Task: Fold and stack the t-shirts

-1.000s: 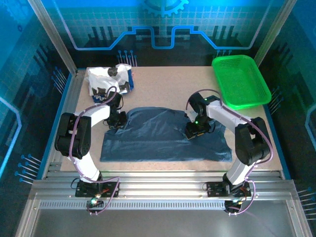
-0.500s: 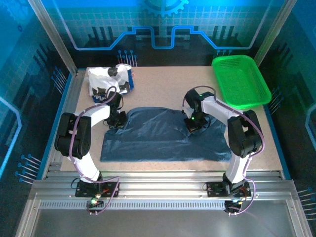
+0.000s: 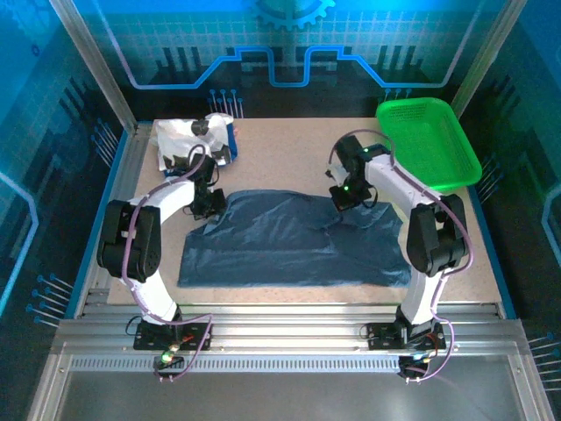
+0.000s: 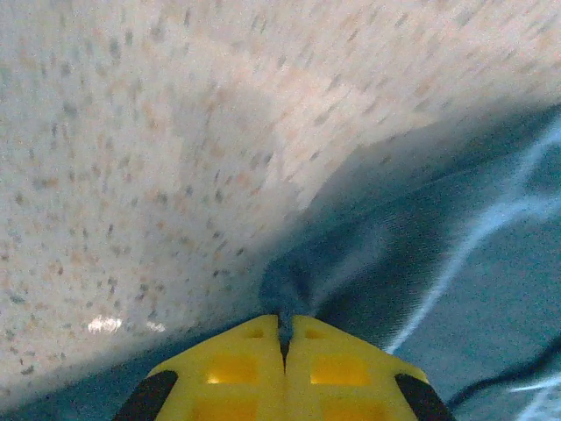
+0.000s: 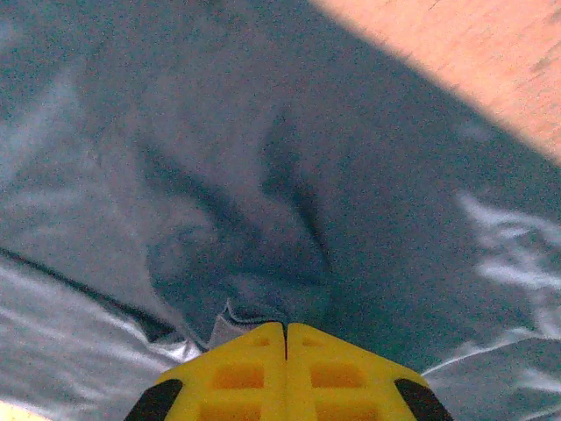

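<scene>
Top external view: the dark blue t-shirt [image 3: 289, 250] lies spread mid-table. The left gripper [image 3: 210, 209] is clamped on its far-left corner, and the right gripper [image 3: 344, 203] pinches a far-edge fold. Bare table [image 3: 280, 153] lies beyond, with the white printed t-shirt [image 3: 188, 140] crumpled far-left and the green basket [image 3: 429, 145] far-right.

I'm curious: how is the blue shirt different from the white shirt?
The blue shirt is plain, the white shirt printed. The blue shirt lies spread in the middle; the white shirt is bunched at the far left corner. Left gripper and right gripper pinch the blue shirt, not the white shirt. Both are cloth.
</scene>
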Available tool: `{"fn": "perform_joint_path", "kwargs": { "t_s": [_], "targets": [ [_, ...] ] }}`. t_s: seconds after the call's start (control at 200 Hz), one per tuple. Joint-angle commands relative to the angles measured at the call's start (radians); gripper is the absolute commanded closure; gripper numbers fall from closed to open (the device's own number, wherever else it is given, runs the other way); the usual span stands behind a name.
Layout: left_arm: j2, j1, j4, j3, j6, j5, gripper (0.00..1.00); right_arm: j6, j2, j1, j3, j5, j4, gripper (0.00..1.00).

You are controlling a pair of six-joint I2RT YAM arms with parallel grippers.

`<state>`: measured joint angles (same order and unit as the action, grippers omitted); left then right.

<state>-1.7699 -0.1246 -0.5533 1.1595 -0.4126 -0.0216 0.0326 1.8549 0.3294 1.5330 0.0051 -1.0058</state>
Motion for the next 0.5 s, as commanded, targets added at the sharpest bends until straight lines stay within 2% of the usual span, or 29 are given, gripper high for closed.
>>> {"fn": "perform_joint_path", "kwargs": {
  "t_s": [0.0, 0.495],
  "targets": [
    [0.004, 0.004, -0.037, 0.083, 0.017, 0.001, 0.97, 0.004, 0.055, -0.052, 0.097, 0.048, -0.009, 1.0],
    [-0.075, 0.075, -0.071, 0.275, 0.082, 0.012, 0.97, -0.007, 0.393, -0.18, 0.644, 0.144, -0.035, 1.0]
  ]
}}
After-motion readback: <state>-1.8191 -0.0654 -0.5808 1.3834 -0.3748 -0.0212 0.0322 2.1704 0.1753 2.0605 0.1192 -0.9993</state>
